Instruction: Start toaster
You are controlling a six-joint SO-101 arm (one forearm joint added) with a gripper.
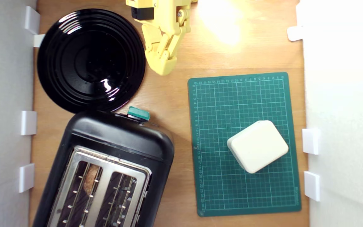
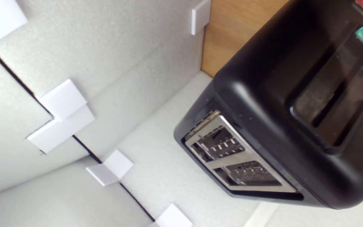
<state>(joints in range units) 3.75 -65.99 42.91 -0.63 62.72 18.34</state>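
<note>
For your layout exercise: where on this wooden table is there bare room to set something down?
Bare wood lies between the black plate and green mat, below the jaws; also on the mat around the cream block. The toaster and plate crowd the exterior view's left.

toaster (image 1: 106, 164): cut off at frame bottom | arm (image 1: 162, 34): top cropped

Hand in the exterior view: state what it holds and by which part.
Nothing is held. The hand hangs over bare table beside the black plate, apart from the toaster and its green lever knob.
</note>
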